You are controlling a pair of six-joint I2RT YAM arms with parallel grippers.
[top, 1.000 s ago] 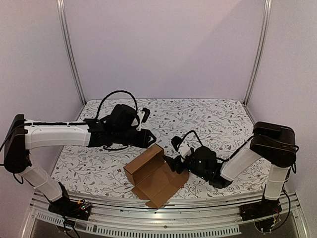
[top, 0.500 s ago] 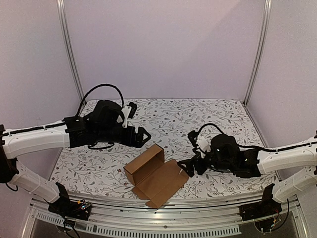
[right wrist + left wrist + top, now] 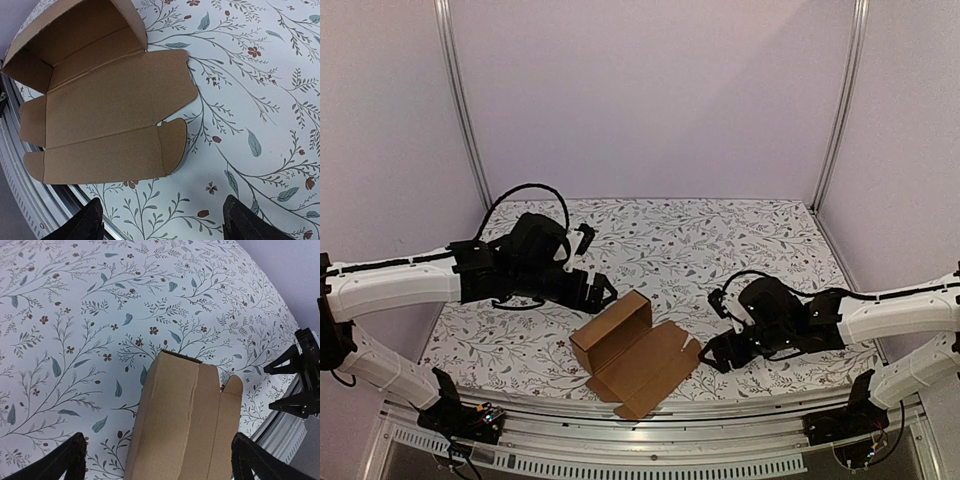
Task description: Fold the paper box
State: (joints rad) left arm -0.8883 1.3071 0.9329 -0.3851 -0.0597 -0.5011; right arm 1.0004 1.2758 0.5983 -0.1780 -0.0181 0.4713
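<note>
Brown paper box (image 3: 185,415), left wrist sees outside only

I count paper box (image 3: 635,352): one, at the near edge of the tabletop (image 3: 720,240) | arms: two | end effectors: two, my left end effector (image 3: 600,291) and right end effector (image 3: 712,352) | tabletop: one

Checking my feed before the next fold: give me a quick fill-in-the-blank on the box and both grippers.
1. The left gripper is wide ____, gripping nothing.
2. The right gripper holds ____.
3. The paper box lies on the table, ____ the two grippers.
Missing words: open; nothing; between.
</note>
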